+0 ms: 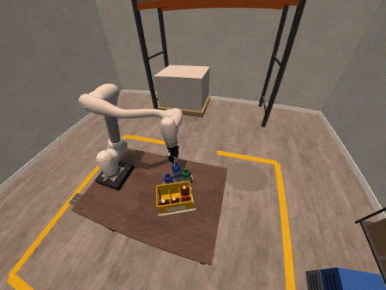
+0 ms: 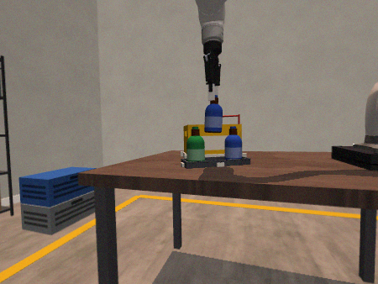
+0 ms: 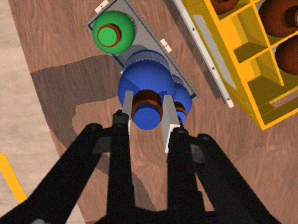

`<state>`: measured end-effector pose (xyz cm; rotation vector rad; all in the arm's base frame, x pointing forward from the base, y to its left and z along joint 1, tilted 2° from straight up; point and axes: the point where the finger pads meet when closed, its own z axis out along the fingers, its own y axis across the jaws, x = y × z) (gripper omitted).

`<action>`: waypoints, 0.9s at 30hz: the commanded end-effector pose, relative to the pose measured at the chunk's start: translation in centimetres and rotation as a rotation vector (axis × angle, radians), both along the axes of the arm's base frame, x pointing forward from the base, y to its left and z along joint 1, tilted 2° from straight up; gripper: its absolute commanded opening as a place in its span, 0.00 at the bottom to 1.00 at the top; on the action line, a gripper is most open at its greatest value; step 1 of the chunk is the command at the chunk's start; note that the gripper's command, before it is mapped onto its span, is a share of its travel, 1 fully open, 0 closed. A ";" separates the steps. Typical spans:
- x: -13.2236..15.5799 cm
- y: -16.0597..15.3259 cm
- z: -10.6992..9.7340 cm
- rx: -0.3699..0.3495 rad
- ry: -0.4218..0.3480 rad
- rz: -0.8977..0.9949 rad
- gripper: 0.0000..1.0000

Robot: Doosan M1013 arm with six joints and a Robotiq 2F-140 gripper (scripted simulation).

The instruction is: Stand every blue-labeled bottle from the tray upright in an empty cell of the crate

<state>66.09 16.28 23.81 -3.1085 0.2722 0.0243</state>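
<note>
Grips the round-shouldered blue bottle (image 1: 176, 170) (image 2: 213, 122) (image 3: 145, 84) by its brown neck, upright between the black gripper's (image 1: 175, 161) (image 2: 213, 93) (image 3: 149, 112) pale fingertips. Hangs clear above the flat grey tray (image 1: 177, 180) (image 2: 207, 164) (image 3: 136, 38)!

Doosan M1013 arm (image 1: 137, 112) (image 2: 212, 18), white.
Rounded joint housings, grey column-like link (image 1: 112, 129); black two-finger gripper (image 1: 175, 161) (image 2: 212, 93) (image 3: 147, 104), pale fingertip pads (image 3: 170, 122); black base plate (image 1: 117, 185) (image 2: 350, 157).
</note>
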 end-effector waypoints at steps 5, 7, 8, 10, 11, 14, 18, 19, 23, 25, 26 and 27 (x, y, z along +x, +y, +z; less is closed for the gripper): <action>0.0 0.0 0.6 0.000 0.000 0.000 0.00; 0.0 0.0 0.8 0.000 0.000 0.000 0.00; 0.0 0.0 1.0 0.000 0.000 0.000 0.00; 0.0 0.0 1.2 0.000 0.000 0.000 0.00; 0.0 0.0 1.3 0.000 0.000 0.000 0.00; 0.0 0.0 1.7 0.000 0.000 0.000 0.00; 0.0 0.0 2.1 0.000 0.000 0.000 0.00; 0.0 -0.1 2.2 0.000 0.000 0.000 0.00; 0.0 -0.1 2.4 0.000 0.000 0.000 0.00; 0.0 -0.1 2.6 0.000 0.000 0.000 0.00; 0.0 -0.1 2.7 0.000 0.000 0.000 0.00; 0.0 -0.1 2.7 0.000 0.000 0.000 0.00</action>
